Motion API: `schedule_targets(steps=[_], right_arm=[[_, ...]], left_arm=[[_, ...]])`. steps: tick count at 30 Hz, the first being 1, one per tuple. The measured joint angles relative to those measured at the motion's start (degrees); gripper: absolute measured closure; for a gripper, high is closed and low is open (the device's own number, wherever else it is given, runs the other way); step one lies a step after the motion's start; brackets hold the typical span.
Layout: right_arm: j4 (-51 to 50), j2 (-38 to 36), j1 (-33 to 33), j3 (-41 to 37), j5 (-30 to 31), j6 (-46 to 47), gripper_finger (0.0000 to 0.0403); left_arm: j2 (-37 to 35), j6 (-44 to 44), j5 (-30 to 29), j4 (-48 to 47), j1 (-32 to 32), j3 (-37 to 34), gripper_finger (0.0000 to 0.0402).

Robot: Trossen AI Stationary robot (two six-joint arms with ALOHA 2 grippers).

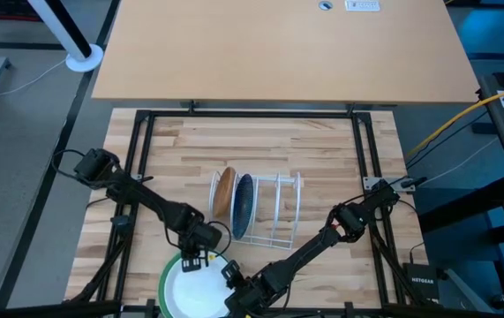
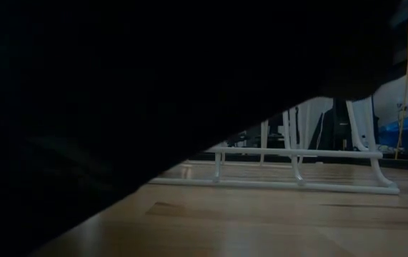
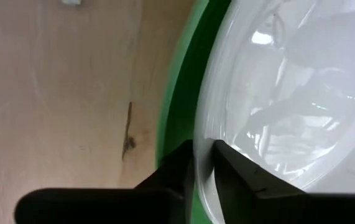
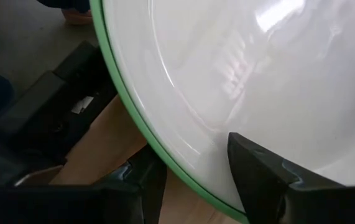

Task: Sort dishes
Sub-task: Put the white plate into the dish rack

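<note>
High view shows two of four done: at the near edge the left gripper (image 3: 203, 163) pinches the white plate's (image 1: 197, 287) rim, the right gripper (image 4: 193, 180) straddles both rims unclenched over the green plate (image 1: 165, 276), while farther off the tan-brown plate (image 1: 224, 192) and dark blue plate (image 1: 244, 204) stand in the white rack (image 1: 278, 210).

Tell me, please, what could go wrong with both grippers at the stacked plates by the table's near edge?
The left gripper straddles only the white plate's rim; a thin edge hold might slip. The right gripper spans the rims of both the white and the green plate, so lifting could drag both. The stack sits near the table edge and could slide off.
</note>
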Motion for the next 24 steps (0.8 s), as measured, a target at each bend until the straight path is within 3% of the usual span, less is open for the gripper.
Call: schedule_targets(steps=[8,12,24], right_arm=[[-0.19,0.00,0.00,0.00,0.06,0.20,0.0233],[-0.19,-0.08,0.02,0.00,0.15,0.09,0.0233],[-6.55,0.50,0.79,5.96,2.49,0.18,0.0233]], left_arm=[[-0.74,2.56,1.74,-0.61,1.96,0.03,0.0370],[-0.81,1.29,1.04,-2.02,2.27,0.26,0.0389],[-2.12,1.53,-2.67,-3.76,2.17,0.48,0.0389]])
